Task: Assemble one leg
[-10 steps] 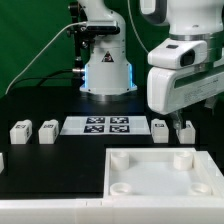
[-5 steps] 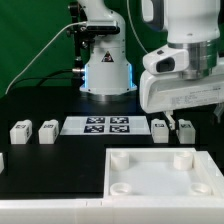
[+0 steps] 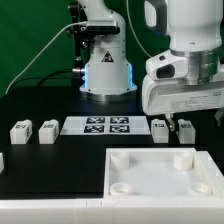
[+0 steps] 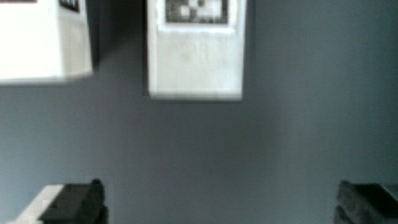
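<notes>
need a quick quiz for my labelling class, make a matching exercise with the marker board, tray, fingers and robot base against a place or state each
1 marker board
2 tray
3 fingers
4 robot base

a open, empty
b blue-lit, at the back
c front, exterior view's right
d flat, in the middle, tagged

Pairs: 1-d, 2-c, 3-a, 4-b
</notes>
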